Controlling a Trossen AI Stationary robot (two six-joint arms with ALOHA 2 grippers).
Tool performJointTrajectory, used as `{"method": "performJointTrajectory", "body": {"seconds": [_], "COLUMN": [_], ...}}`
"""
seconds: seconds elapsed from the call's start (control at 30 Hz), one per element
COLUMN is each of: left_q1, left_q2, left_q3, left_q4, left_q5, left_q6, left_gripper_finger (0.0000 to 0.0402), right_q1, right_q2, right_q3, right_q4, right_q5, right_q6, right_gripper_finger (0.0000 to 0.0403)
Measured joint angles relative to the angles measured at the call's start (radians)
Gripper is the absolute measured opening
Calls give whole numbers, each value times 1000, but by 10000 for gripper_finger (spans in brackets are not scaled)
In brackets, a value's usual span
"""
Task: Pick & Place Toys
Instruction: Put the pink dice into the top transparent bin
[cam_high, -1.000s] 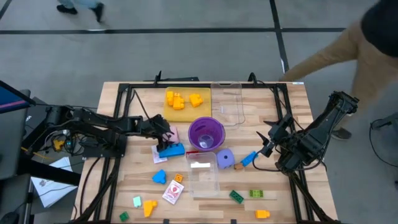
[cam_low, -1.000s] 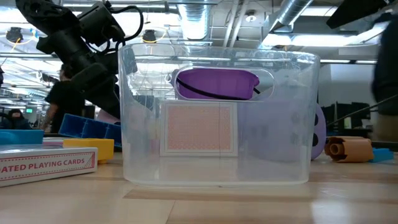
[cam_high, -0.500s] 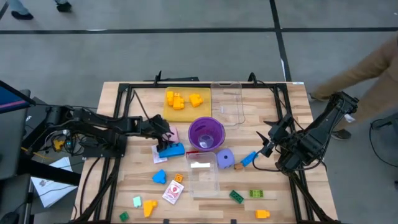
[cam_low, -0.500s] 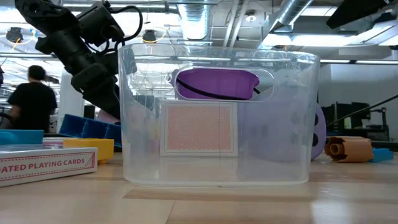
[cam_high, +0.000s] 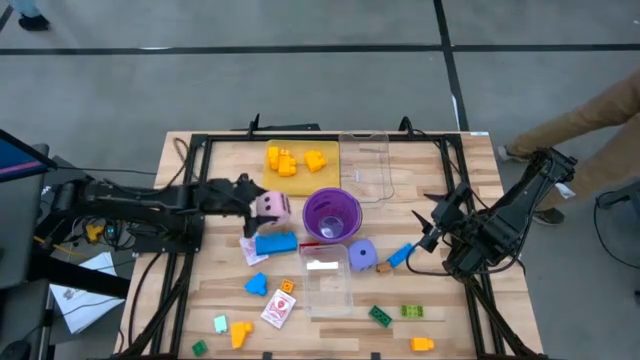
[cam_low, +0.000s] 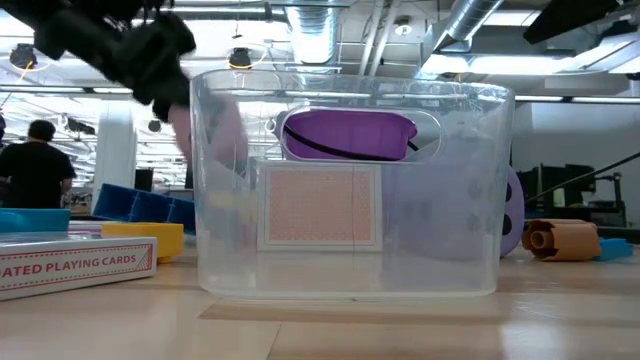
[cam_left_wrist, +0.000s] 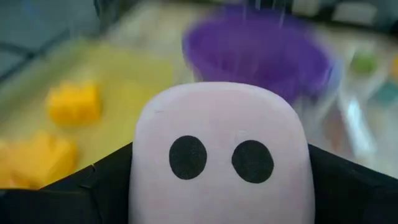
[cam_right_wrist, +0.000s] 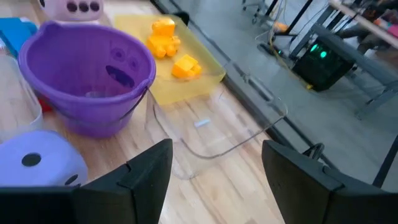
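Note:
My left gripper (cam_high: 262, 204) is shut on a pink dotted die (cam_high: 271, 206), held above the table left of the purple cup (cam_high: 332, 213). In the left wrist view the die (cam_left_wrist: 217, 155) fills the picture with a two-dot face toward the camera. A blue brick (cam_high: 275, 243) lies flat on the table just under it. A purple die (cam_high: 362, 255), a card pack (cam_high: 279, 308) and scattered bricks lie on the near half of the table. My right gripper (cam_high: 430, 226) hangs open at the right, with nothing between its fingers (cam_right_wrist: 146, 177). My left gripper pinches the pink die by two opposite sides (cam_left_wrist: 140, 180) between its two fingers (cam_left_wrist: 93, 190). The fingers come from the table's left side, slanting a little downward. The die is lifted clear of the table, and its two-dot face looks back at the wrist.
A yellow tray (cam_high: 328, 172) with yellow bricks (cam_high: 283, 160) and a clear tray (cam_high: 365, 165) stand at the far edge. Another clear tray (cam_high: 325, 282) holding a card stands near the middle and fills the low view (cam_low: 350, 190). A person (cam_high: 590, 100) stands beyond the right edge.
My left gripper has risen from beside the blue brick and tipped closer to level, carrying the pink die up clear of the table. The blue brick has stayed where it was. My right arm has kept still.

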Motion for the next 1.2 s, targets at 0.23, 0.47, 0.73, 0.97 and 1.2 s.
{"method": "performJointTrajectory", "body": {"seconds": [0.23,0.47,0.73,0.97,1.2], "left_q1": [0,-1,-34,-43,-39], "left_q2": [-41,102,358,491,499], "left_q3": [3,5,5,7,9], "left_q4": [369,833,1306,1519,1527], "left_q5": [-9,-28,-28,-18,27], "left_q6": [-59,-172,-184,-222,-230], "left_gripper_finger": [348,347,347,347,347], "right_q1": [0,-50,-166,-239,-204], "right_q2": [4,80,210,273,306], "right_q3": [0,0,3,127,216], "right_q4": [65,249,451,602,815], "right_q5": [75,196,402,397,324], "right_q6": [-125,-448,-678,-931,-1192], "right_gripper_finger": [242,242,242,242,242]}}
